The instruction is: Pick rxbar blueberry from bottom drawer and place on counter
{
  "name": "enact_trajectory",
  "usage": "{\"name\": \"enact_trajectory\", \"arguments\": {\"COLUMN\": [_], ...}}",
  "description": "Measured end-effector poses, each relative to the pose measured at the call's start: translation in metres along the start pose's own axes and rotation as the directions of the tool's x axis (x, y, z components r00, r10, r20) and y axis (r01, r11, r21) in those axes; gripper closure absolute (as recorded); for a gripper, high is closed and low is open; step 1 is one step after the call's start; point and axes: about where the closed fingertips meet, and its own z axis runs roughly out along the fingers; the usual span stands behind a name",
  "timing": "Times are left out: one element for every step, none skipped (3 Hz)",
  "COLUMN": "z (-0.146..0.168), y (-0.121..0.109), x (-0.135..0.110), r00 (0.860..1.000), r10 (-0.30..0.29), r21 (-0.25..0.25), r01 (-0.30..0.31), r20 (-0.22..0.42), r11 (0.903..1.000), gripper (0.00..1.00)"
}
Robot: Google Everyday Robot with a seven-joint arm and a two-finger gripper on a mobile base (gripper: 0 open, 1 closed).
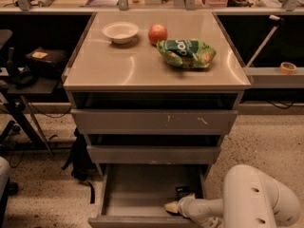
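The gripper (173, 207) is down inside the bottom drawer (137, 221), near its front right corner, reaching in from the right on the white arm. It is closing; whether it has hold of anything, I cannot tell. The snack bar (183, 191) lies on the drawer floor just behind the gripper's tip and slightly to its right, close to the right wall; its long axis cannot be made out. The counter (123, 65) above carries a white bowl (120, 32), an apple (157, 33) and a green chip bag (186, 53).
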Motion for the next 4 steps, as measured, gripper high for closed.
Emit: {"name": "enact_trajectory", "arguments": {"z": [-0.008,-0.013,-0.015,-0.047], "y": [0.001,0.001,0.002,-0.006], "x": [-0.005,-0.009,-0.011,-0.025], "r00": [1.0,1.0,1.0,0.999], "r10": [0.0,0.0,0.0,-0.014], "r21": [0.0,0.0,0.0,0.04], "r01": [0.0,0.0,0.0,0.012], "r20": [0.0,0.0,0.0,0.053], "r11": [1.0,1.0,1.0,0.9991], "gripper": [1.0,1.0,1.0,1.0]}}
